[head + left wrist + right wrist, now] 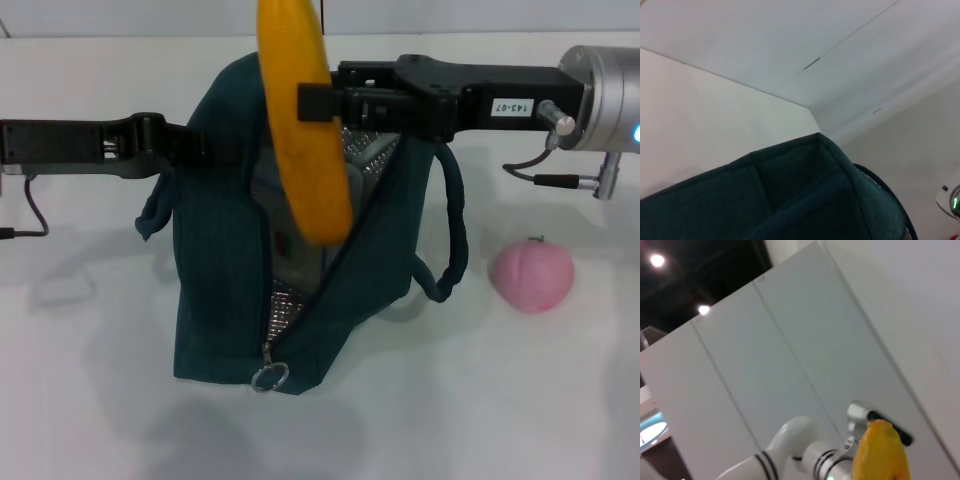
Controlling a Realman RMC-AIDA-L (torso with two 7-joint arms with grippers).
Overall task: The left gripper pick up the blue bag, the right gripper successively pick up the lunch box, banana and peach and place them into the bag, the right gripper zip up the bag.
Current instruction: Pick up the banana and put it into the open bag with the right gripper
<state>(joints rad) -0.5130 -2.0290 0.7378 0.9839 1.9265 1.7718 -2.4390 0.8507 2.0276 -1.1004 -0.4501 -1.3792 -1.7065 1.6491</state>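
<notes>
The blue bag (220,300) stands in the middle of the table with its zipper open and the silver lining showing. My left gripper (200,148) reaches in from the left and is shut on the bag's upper left edge. Teal fabric of the bag (805,200) fills the lower part of the left wrist view. From the right, my right gripper (310,100) is shut on the banana (300,120), which hangs upright with its lower end in the bag's mouth. The banana's end (880,452) shows in the right wrist view. The lunch box (285,235) lies inside the bag. The peach (532,275) rests on the table right of the bag.
The zipper's metal ring pull (270,377) hangs at the bag's near end. One loop handle (455,230) droops on the bag's right side, toward the peach. White table surface (90,400) lies around the bag.
</notes>
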